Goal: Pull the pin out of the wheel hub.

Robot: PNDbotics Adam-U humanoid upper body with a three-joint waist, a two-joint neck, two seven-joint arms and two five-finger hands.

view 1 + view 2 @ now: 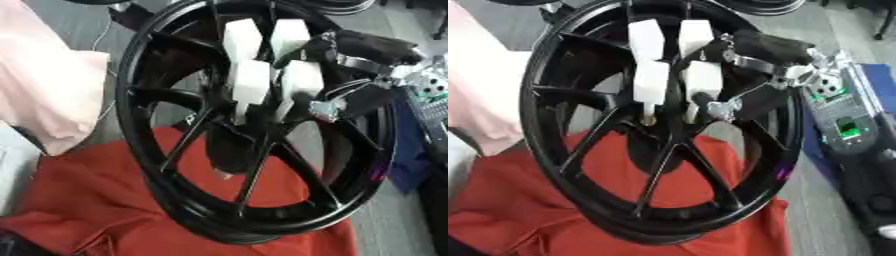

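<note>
Lying flat, the black wheel [254, 125] faces up, so its hub [662, 122] is open to a reach from above; the red cloth [105, 200] below it probably pads the rim and stops it sliding. The robot's right hand [671, 65] comes in from the upper right, its black, metal-jointed fingers [252, 80] reaching in sideways to the near right one of four white blocks on the hub. The fingers look spread apart, tips around the near right white block; whether they pinch anything there I cannot tell, since the block and the fingers themselves cover the contact.

A small pale, brass-tinted piece [649, 119] shows at the foot of the near left white block, on the robot's left side of the hand, right at the hub. That is most likely the pin. Only its end shows, so its long axis is a judgement: it seems to run roughly along the wheel's axle line, pointing up out of the hub face toward the camera. If so, the pull should go straight out along that line, away from the wheel, not sideways across the spokes.

The left hand shows in neither view. A pink cloth [44, 95] lies well off to the left of the hand, and a grey device [842, 120] sits to the right, beyond the wrist.
</note>
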